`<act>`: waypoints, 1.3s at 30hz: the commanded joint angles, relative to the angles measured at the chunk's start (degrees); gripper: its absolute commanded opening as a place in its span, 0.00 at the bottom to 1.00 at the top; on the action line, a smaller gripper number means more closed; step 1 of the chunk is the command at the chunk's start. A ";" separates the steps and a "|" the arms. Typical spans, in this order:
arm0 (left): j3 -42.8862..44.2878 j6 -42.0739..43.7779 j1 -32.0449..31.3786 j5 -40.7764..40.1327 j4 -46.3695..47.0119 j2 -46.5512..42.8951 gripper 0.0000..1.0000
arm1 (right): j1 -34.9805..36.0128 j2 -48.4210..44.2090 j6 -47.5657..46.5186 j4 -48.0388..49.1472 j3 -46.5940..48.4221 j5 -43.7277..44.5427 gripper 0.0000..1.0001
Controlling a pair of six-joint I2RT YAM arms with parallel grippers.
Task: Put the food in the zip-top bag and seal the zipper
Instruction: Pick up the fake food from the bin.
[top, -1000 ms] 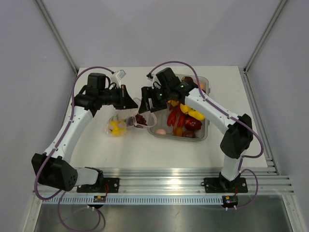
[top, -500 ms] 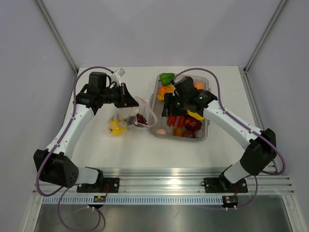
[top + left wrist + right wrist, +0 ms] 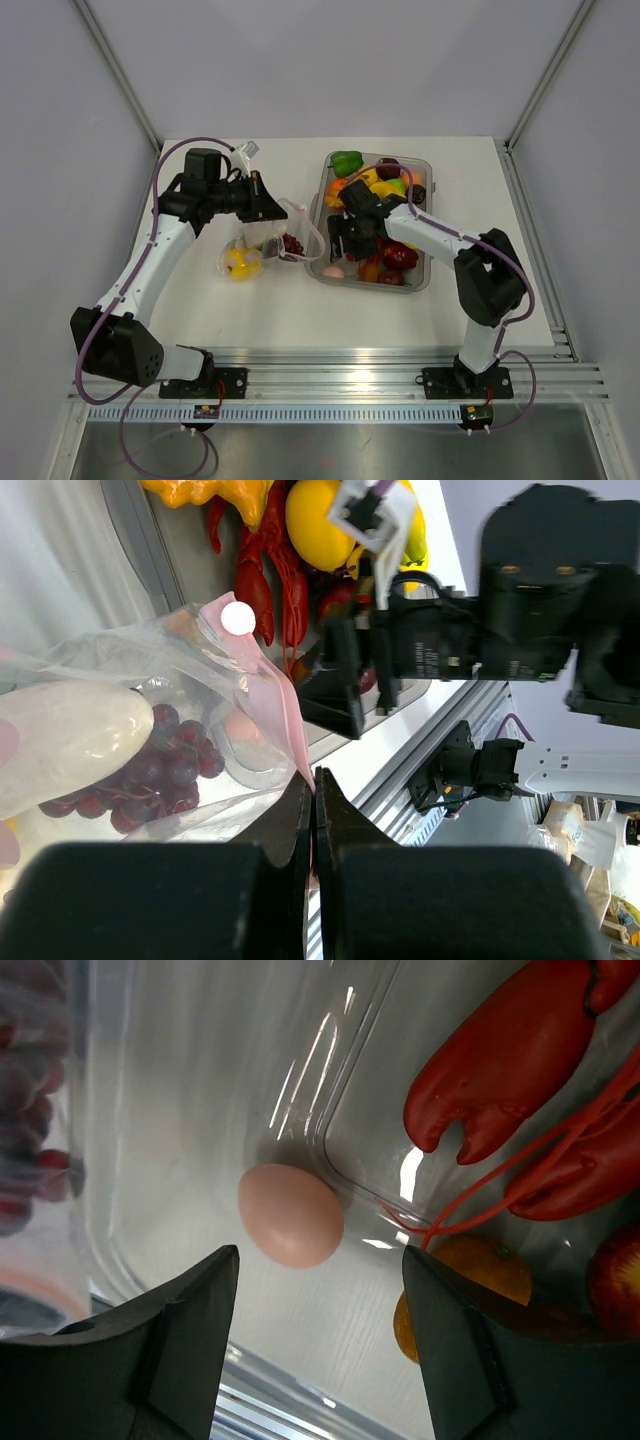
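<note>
- The left end effector (image 3: 313,805) has its black fingers pressed fully together. They pinch the mouth edge of the small, clear, crinkly zip-top bag (image 3: 262,245) at its thin pinkish-red zipper strip (image 3: 284,708).
- The bag sits on the white bench (image 3: 300,310), just left of the grey translucent rectangular tray (image 3: 431,185). Its mouth edge is lifted and gapes toward the tray, and the strip is not pressed together.
- Three pieces show through the wrinkled film:
  - a cluster of dark purple beaded grapes (image 3: 150,775)
  - a smooth white oblong piece (image 3: 70,735)
  - a glossy yellow piece (image 3: 240,263) at the bag's near-left corner
- The right end effector (image 3: 318,1295) is low in the tray's near-left corner. Its jaws stand wide apart with nothing between them.
- A smooth, pale pink egg-shaped piece (image 3: 290,1215) lies on the tray's clear moulded floor beside a rounded corner. It is just ahead of the right fingertips and is not gripped.
- Other pieces in or on the tray:
  - a glossy red lobster (image 3: 510,1055) with a split claw and thin feelers
  - a round orange (image 3: 470,1275) near the lobster's feelers
  - a smooth yellow lemon (image 3: 318,520)
  - a green bell pepper (image 3: 346,162) perched at the far-left rim
</note>
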 commanded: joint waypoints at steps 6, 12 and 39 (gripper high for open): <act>2.26 0.87 0.21 1.02 2.38 -1.73 0.00 | 2.89 7.73 1.50 3.81 2.42 0.04 0.74; 2.18 1.14 0.21 1.11 2.11 -1.38 0.00 | 4.47 10.99 2.38 5.21 1.99 -0.49 0.73; 1.65 1.23 0.21 1.98 2.38 -0.86 0.00 | 4.47 -4.99 1.68 -2.25 4.71 11.46 0.40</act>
